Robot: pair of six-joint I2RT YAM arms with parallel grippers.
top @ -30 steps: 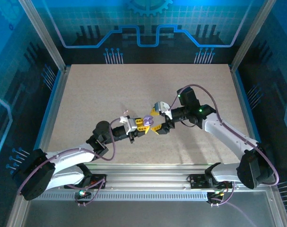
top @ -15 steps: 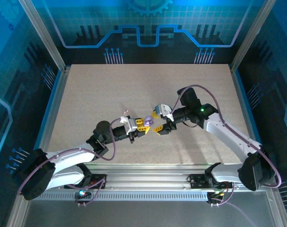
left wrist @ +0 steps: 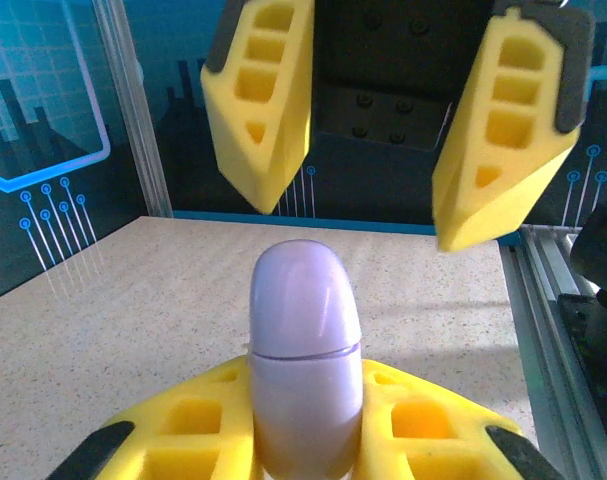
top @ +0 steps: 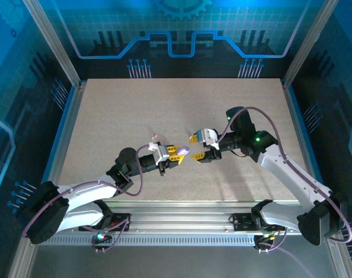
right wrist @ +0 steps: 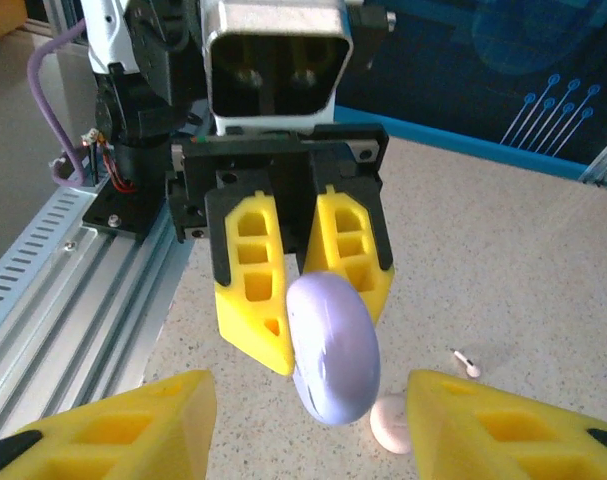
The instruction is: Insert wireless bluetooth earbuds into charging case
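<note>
left wrist: left gripper clamps lilac case — right gripper gapes, empty

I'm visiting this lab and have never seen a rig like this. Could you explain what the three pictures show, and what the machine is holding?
These are two robot arms bolted at the near edge of a table, each ending in a two-finger gripper. The wide picture comes from a fixed camera above and behind the arms. The other two come from small cameras on the wrists, so each looks along its own fingers towards the other arm.

The left gripper is shut on a lilac case, an egg-shaped shell with a seam around it. The right gripper faces it with its jaws open and holds nothing.

In the right wrist view, a tiny white piece, probably an earbud, lies on the table. Near it is a pale pinkish rounded thing, partly hidden.
</note>
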